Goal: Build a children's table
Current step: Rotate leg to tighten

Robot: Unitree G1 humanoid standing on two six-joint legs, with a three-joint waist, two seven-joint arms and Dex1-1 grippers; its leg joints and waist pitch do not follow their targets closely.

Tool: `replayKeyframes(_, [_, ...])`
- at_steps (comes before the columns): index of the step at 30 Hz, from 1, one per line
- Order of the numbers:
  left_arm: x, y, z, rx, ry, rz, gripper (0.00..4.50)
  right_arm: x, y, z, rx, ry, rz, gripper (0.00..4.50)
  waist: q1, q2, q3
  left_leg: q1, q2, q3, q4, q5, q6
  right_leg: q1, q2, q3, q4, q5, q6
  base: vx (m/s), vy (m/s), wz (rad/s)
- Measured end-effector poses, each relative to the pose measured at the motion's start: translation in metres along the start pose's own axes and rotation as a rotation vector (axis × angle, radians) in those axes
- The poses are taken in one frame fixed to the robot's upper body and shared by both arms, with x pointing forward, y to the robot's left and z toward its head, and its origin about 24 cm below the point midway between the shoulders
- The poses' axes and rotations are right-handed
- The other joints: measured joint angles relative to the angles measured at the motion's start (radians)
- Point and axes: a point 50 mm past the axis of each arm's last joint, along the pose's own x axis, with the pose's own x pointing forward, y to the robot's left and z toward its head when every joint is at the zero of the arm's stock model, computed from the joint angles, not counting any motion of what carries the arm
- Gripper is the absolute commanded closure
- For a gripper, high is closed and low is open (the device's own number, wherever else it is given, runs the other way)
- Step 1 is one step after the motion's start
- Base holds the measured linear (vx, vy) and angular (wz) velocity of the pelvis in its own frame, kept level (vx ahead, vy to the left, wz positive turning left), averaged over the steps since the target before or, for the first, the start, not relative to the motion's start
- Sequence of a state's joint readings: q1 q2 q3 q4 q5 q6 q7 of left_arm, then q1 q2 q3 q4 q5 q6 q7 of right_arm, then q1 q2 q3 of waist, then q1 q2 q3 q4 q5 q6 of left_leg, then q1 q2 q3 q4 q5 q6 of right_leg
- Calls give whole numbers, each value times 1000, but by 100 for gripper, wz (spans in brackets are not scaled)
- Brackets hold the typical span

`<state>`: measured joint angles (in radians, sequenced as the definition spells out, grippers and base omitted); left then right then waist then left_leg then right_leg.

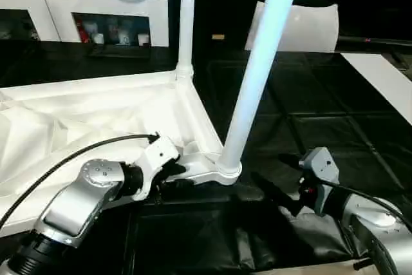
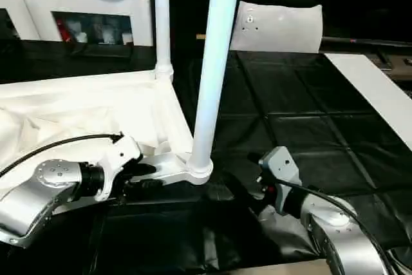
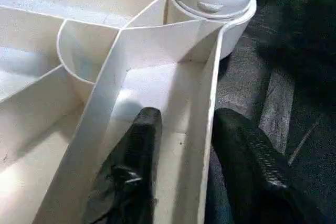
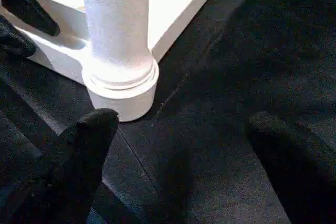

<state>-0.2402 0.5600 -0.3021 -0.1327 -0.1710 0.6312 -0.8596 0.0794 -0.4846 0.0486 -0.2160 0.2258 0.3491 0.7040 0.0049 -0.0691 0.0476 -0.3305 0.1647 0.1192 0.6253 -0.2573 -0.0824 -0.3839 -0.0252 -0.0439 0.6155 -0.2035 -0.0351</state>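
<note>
With two long white tapered round legs (image 1: 261, 62) seated in the inverted white ribbed plastic tabletop (image 1: 96, 127), frame centre | left gripper (image 3: 181, 145) pinching its rim wall | right gripper (image 4: 184, 161) spread, empty | remaining legs unmounted, judged.

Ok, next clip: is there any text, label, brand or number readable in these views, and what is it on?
None can be read.
Tabletop and the two standing legs: plain white, no marking.
White slab at the back: two small dots, maybe fasteners, no letters.
Items in the white cabinet compartments: too small and blurred to read.
Left gripper and right gripper: plain black fingers, no print.
</note>
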Motion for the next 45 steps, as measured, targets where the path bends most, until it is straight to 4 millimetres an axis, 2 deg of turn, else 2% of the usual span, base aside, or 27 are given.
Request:
replayKeyframes(3, [1,-1,1,0,-7,-11,329,1,2,-1,9,4,14,0,1,1,0,0,0,0,0,0,0,0,0,0,0,0,0,0,0,0])
replayKeyframes(14, [0,-3,3,89,79,-61,394,4,8,-3,2,21,43,0,0,6,3,0,0,0,-1,0,0,0,0,0,-1,0,0,0,0,0])
replayKeyframes(15, [1,-4,3,97,86,-59,416,4,8,-3,2,21,42,0,0,8,3,0,0,0,-1,0,0,0,0,0,-1,0,0,0,0,0])
replayKeyframes(19, [2,-3,5,110,98,-55,443,4,7,-3,-1,25,41,0,0,10,4,0,0,0,-1,0,0,0,0,0,-1,0,0,0,0,0])
replayKeyframes(27, [3,-4,6,142,52,-92,443,4,8,-2,-2,24,66,0,0,11,6,0,0,1,-3,0,0,-1,0,0,-1,0,0,0,0,0])
replayKeyframes(32, [-3,2,1,170,40,-120,443,14,9,2,-19,18,112,0,-2,10,6,0,0,2,-4,1,0,-2,0,0,0,0,0,0,0,0])
replayKeyframes(37, [-15,21,-4,219,53,-120,443,28,13,12,-15,-32,141,0,-1,3,8,1,2,2,-6,7,-1,-3,0,-1,1,-1,2,0,0,0])
replayKeyframes(42, [-19,40,0,221,63,-94,443,37,12,18,-3,-61,144,0,0,-6,14,-1,2,3,-6,9,-6,-4,0,-1,1,2,2,0,0,0])
replayKeyframes(45, [-21,44,0,221,64,-104,443,39,10,16,0,-59,136,0,2,-6,14,-2,3,4,-6,9,-6,-5,0,-1,1,6,-4,0,0,0])
